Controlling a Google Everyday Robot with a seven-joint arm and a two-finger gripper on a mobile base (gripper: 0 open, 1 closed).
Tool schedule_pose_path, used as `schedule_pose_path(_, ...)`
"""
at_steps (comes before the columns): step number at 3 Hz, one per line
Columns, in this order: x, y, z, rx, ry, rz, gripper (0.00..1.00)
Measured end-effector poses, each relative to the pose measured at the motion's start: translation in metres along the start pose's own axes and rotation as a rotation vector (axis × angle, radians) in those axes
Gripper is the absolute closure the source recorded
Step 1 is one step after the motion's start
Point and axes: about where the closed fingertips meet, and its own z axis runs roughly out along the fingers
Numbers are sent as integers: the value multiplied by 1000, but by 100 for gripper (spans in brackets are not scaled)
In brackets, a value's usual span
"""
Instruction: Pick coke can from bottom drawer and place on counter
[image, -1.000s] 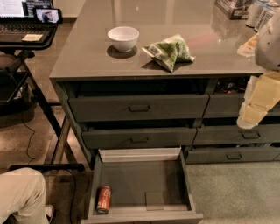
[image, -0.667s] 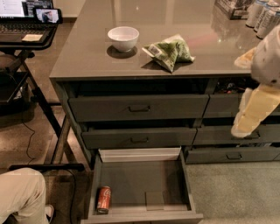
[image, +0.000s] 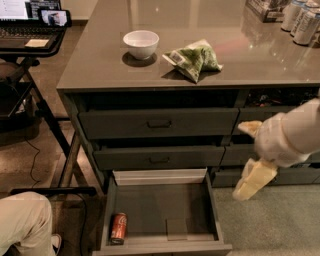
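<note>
The bench (image: 260, 65) - a glossy grey-brown top on a dark-grey drawer cabinet - fills the upper part of the camera view. Below its left stack, the bottom drawer (image: 161, 248) stands pulled fully out, its flat grey floor open to view and a pale back edge behind it; the two handled drawers above are shut.

At the right, level with the drawer fronts, a white arm reaches in, and its tool (image: 254, 179) hangs off the floor to the right of the open drawer, well apart from the can. The tool is wide open.

On the bench a crumpled green bag (image: 194, 59) lies near the front edge, a white bowl (image: 141, 43) stands upright to its left, apparently empty, and tall white-silver cans (image: 301, 20) stand at the far right corner.

The coke can (image: 118, 228) lies on its side in the drawer's front left corner, just beside the left wall, its long axis running front to back. Its white lettering cannot be read.
</note>
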Motion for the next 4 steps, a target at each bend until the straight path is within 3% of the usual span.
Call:
schedule_pose_path(1, 13, 14, 78, -30, -132, -8, 0)
schedule_pose_path(2, 13, -3, 87, 27, -149, -20, 0)
schedule_pose_path(3, 13, -3, 87, 28, -149, -19, 0)
schedule_pose_path(4, 24, -7, 107, 42, -179, 11, 0)
